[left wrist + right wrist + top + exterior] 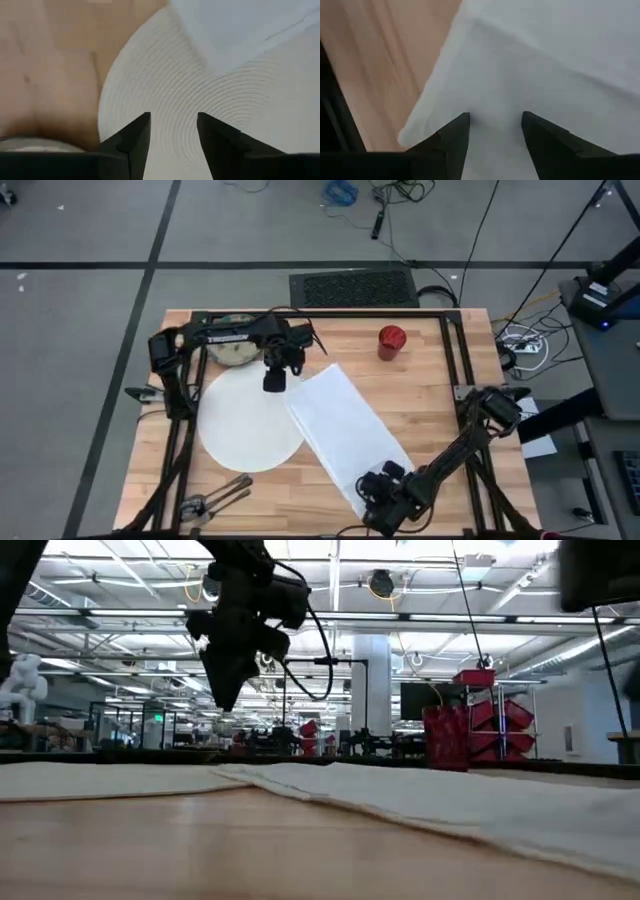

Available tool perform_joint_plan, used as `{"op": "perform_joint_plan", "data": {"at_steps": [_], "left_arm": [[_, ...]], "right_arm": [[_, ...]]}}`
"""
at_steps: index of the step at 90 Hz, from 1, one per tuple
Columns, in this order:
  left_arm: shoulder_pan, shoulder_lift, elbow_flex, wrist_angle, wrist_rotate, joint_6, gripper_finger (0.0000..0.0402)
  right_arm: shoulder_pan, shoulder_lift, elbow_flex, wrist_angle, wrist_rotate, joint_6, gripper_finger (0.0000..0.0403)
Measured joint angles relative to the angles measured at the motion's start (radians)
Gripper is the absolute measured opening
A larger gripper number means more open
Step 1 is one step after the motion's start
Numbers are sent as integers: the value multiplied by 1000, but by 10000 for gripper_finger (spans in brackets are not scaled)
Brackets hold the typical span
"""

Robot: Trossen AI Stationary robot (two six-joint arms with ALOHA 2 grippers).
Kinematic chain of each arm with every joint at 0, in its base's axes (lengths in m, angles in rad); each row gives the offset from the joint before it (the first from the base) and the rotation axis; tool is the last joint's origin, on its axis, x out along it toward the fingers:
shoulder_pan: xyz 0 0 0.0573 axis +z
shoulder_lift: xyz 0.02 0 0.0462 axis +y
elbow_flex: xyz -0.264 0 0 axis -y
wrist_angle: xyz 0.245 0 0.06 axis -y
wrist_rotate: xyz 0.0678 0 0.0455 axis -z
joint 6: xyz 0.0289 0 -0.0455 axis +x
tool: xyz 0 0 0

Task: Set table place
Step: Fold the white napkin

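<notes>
Seen from above, your table (430, 395) carries a large round white placemat (240, 425) left of centre, with the long white napkin (345, 430) lying diagonally beside it, its upper left edge overlapping the placemat's right rim. The red cup (391, 341) stands upright near the far edge, well apart from both. The speckled bowl (232, 352) sits at the far left corner, partly hidden under the left arm, and the dark cutlery (215, 500) lies at the near left corner, just below the placemat. Your left gripper (274, 380) hangs over the placemat's far rim; in the left wrist view its fingers (132, 142) are parted with nothing between them, above the ridged placemat surface (200, 95). In the low view this gripper (225, 690) is raised clear of the tabletop. Your right gripper (375, 490) is at the near end of the napkin; in the right wrist view its fingers (452, 137) stand apart over the cloth (530, 75), close to its corner, holding nothing.
</notes>
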Motion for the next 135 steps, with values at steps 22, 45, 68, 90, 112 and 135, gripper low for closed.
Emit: {"op": "perform_joint_plan", "data": {"at_steps": [22,45,68,90,112,135], "left_arm": [[15,-67,0,9,0,-18,149],[6,-71,0,11,0,-27,149],[7,-116,0,-69,-36,-104,149],[7,-127,-1,-113,-40,-157,149],[8,-127,-61,-89,-41,-156,149],[-34,-127,-147,29,-10,-161,149]], "right_arm": [[76,-116,-4,-526,-82,135,172],[34,-153,-12,-460,464,223,171],[-210,-38,-57,132,674,-203,170],[-385,127,-60,579,662,-505,170],[-360,195,-47,845,317,-723,170],[-226,52,-39,721,284,-794,170]]}}
